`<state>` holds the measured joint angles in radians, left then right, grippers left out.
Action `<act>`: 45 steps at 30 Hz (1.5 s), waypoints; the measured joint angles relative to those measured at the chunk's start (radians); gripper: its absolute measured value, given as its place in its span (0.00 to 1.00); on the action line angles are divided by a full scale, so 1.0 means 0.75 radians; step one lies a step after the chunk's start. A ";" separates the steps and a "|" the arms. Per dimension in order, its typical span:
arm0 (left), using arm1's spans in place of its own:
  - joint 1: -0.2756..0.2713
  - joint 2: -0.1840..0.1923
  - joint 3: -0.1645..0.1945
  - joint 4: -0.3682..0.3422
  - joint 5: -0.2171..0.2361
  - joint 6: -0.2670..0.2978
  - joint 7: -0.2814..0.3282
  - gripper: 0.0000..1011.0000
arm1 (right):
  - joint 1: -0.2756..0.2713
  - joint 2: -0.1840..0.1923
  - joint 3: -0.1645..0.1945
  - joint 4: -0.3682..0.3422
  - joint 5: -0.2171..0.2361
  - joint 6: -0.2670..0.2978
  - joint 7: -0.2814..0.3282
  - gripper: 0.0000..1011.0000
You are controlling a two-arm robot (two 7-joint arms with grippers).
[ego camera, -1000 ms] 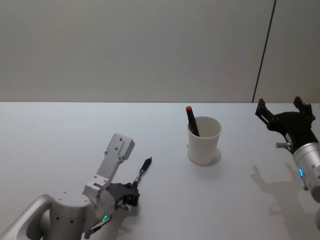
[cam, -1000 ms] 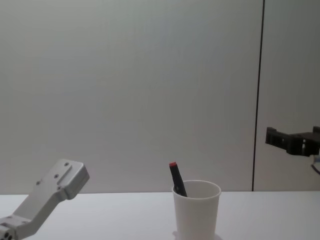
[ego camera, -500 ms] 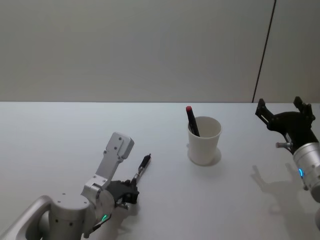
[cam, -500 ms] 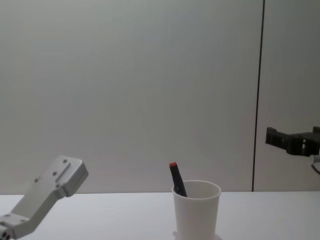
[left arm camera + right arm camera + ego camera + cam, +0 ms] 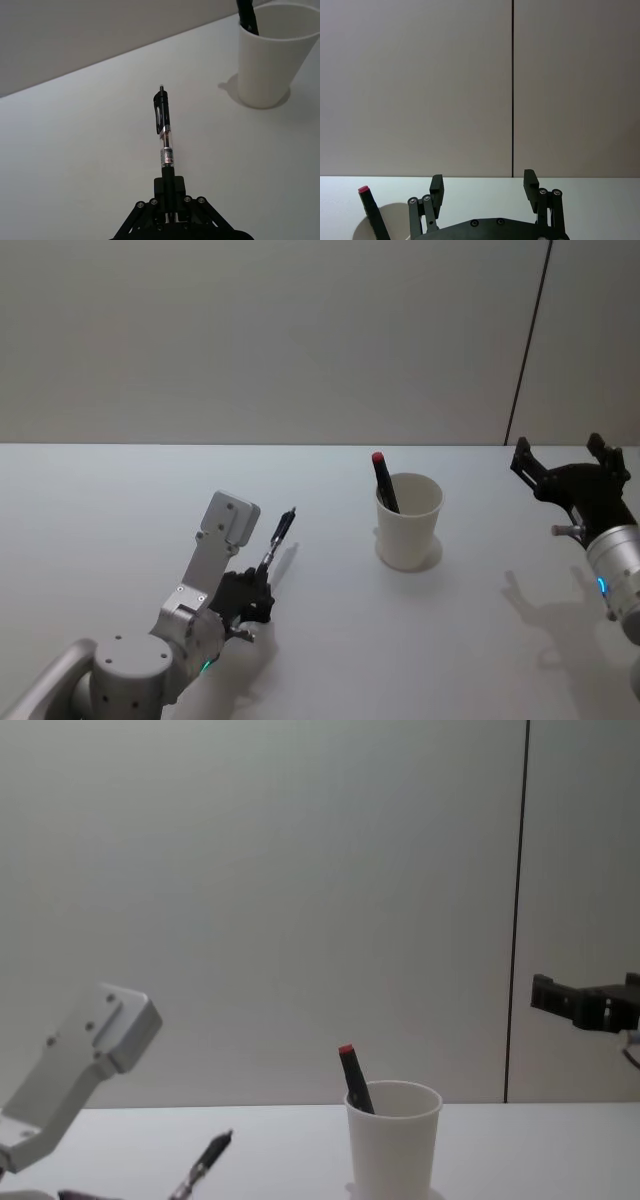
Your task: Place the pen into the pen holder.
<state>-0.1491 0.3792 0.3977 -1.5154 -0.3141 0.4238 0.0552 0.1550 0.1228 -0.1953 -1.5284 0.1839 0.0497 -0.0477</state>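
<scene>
The pen point(image 5: 164, 131) has a black clip end and a clear barrel with a small printed band. The pen holder point(image 5: 408, 525) is plain white — the marker point(image 5: 384, 484) in it is black, capped red. The left gripper point(image 5: 169, 189) and right gripper point(image 5: 482, 183) are black. The table point(image 5: 120, 500) is white, the wall point(image 5: 250, 340) pale grey.

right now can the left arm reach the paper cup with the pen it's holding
Probably yes: the left hand grips the pen, with bare tabletop between it and the white paper cup, whose mouth is mostly open.
</scene>
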 joint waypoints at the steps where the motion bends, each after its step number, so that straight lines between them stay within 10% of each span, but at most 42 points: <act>1: 0.003 0.001 0.000 -0.004 0.004 -0.016 0.005 0.12 | 0.000 0.000 0.000 0.000 0.000 0.000 0.000 0.99; 28: 0.048 0.014 -0.014 -0.093 0.191 -0.492 0.078 0.12 | 0.000 0.000 0.000 0.000 0.000 0.000 0.000 0.99; 45: -0.049 -0.041 -0.017 -0.020 0.329 -0.819 -0.094 0.12 | 0.000 0.000 0.000 0.000 0.000 0.000 0.000 0.99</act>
<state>-0.1860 0.3482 0.3851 -1.5300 -0.0671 -0.1901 -0.0151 0.1549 0.1228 -0.1953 -1.5284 0.1839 0.0497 -0.0477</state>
